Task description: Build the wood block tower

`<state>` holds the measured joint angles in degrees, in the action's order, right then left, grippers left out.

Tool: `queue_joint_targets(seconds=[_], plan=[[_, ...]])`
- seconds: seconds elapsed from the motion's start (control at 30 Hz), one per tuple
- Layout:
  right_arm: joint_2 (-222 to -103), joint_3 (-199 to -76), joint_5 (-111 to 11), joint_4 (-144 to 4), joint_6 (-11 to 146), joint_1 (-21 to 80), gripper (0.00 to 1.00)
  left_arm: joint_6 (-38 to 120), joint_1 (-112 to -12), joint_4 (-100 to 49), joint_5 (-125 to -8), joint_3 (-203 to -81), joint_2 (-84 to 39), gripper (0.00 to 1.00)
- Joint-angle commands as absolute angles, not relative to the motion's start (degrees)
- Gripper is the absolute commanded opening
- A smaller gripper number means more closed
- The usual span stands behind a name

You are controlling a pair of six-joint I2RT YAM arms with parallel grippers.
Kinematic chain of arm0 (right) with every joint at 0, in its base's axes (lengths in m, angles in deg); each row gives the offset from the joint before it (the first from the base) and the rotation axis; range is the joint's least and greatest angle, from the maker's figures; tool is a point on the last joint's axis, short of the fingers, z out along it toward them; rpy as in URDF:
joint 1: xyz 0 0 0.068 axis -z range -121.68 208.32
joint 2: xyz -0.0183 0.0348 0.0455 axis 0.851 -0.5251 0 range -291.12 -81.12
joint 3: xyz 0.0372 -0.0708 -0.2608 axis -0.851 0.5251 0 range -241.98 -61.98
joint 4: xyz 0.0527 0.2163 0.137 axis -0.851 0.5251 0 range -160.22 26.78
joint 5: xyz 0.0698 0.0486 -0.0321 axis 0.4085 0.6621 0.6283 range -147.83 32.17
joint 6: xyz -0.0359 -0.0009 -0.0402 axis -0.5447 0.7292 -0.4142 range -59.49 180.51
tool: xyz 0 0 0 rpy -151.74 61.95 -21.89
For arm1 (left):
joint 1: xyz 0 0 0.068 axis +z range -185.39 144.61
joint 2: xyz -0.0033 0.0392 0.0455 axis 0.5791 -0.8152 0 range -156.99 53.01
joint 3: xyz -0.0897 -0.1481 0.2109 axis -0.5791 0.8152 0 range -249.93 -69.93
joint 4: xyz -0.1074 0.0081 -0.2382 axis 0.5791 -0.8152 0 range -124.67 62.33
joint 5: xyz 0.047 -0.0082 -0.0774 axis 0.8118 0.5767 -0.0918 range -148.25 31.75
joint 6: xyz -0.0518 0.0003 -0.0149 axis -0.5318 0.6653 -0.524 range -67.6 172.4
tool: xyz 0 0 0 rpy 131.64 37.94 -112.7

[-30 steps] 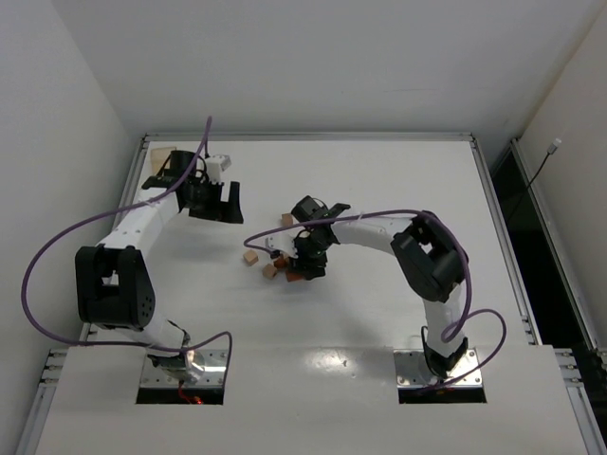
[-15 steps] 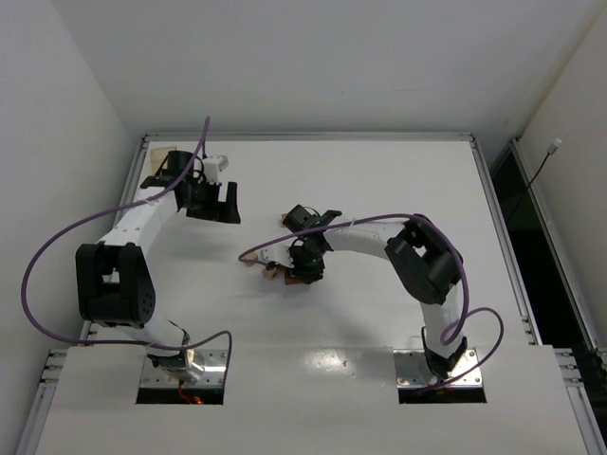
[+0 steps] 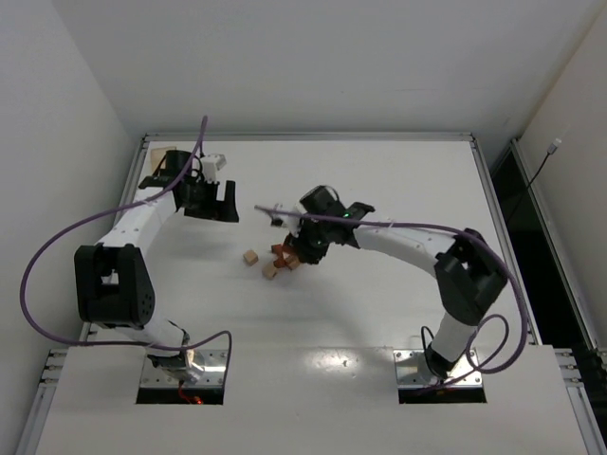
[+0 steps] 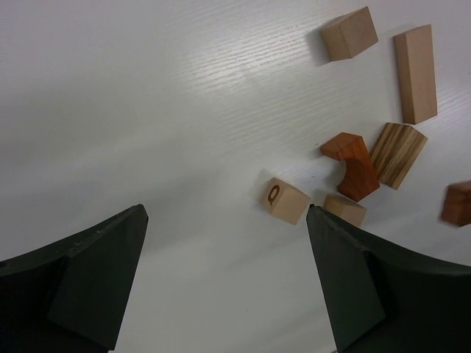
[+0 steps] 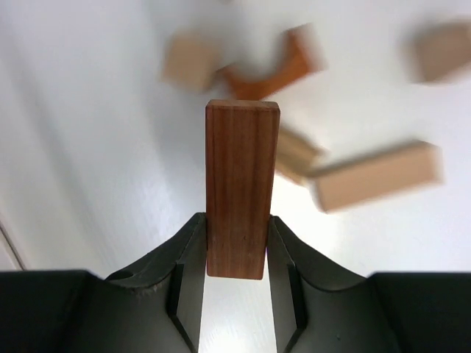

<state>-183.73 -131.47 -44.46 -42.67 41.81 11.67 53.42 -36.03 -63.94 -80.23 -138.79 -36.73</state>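
Note:
Small wooden blocks lie loose on the white table, none stacked; in the top view the group is mid-table. The left wrist view shows a lettered tan cube, a reddish arch block, a striped block, a tan bar and a tan cube. My right gripper is shut on a reddish-brown bar, held upright above the blurred blocks; in the top view the gripper is at the group's right edge. My left gripper is open and empty, to the far left of the blocks.
A tan object sits at the table's far left corner, partly hidden behind my left arm. Metal rails edge the table, and white walls stand close on the left and the back. Purple cables loop from both arms.
My right arm has swung back and to the right, its elbow moving far right, lifting the reddish-brown bar straight up over the block group. The left arm has barely moved.

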Motion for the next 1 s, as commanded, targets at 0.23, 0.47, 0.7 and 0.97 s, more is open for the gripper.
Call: queue_joint_targets(seconds=[0.23, 0.47, 0.7, 0.97], plan=[[-181.5, -136.6, -60.2, -46.1, 85.2, 25.5, 0.00, 48.1, -35.5, -59.3, -73.6, -140.2, -33.0, 0.89], [-187.6, -137.9, -56.8, -42.5, 93.4, 27.6, 0.00, 44.4, -35.5, -60.5, -69.2, -142.0, -35.6, 0.89], [-192.1, -137.9, -58.6, -40.7, 98.1, 27.6, 0.00, 44.4, -35.5, -60.5, -71.1, -142.0, -36.1, 0.89], [-196.8, -139.7, -58.6, -38.8, 100.5, 28.2, 0.00, 44.4, -35.5, -60.0, -71.6, -142.5, -38.2, 0.89]])
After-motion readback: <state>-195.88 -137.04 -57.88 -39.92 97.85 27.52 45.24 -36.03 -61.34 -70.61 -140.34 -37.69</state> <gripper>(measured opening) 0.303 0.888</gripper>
